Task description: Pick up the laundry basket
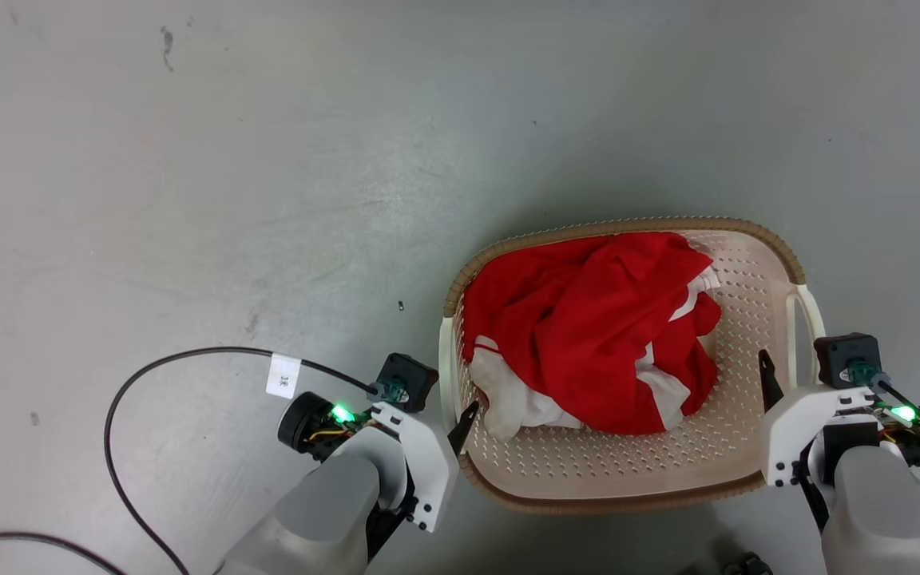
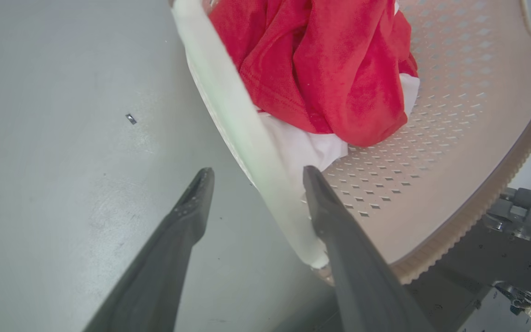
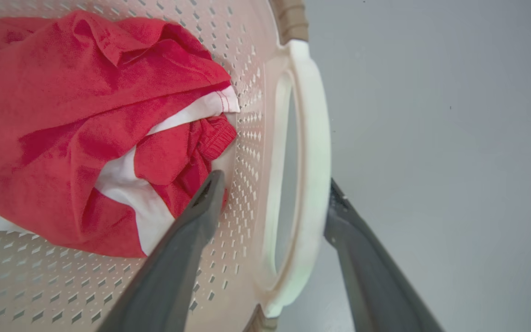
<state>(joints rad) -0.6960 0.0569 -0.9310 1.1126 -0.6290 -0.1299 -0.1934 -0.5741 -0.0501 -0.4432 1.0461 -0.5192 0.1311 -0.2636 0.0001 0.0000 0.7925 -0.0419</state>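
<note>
Found the laundry basket (image 1: 747, 319) standing on the grey floor (image 1: 268, 160), in the lower right part of the head view, between the two arms. Noted a crumpled red and white garment (image 1: 588, 335) lying inside it, more toward the robot's left side.

Saw the left gripper (image 1: 456, 427) at the white left handle (image 1: 446, 359) with its jaws spread apart. In the left wrist view, placed the left gripper (image 2: 257, 171) astride the left handle (image 2: 228, 92): one dark finger outside over the floor, the other inside the laundry basket (image 2: 431, 161), just beside the white part of the garment (image 2: 321, 60). Could not judge any contact with the handle.

Saw the right gripper (image 1: 787, 367) at the white right handle (image 1: 810, 311), also with jaws spread. In the right wrist view, placed the right gripper (image 3: 275, 180) astride the right handle (image 3: 314, 138): one finger inside the laundry basket (image 3: 242, 55) near the garment (image 3: 62, 115), the other outside, close against the loop.

Noticed also a black cable (image 1: 116, 399) with a white tag (image 1: 283, 375) running from the left gripper's camera, above the floor by the left arm.
</note>
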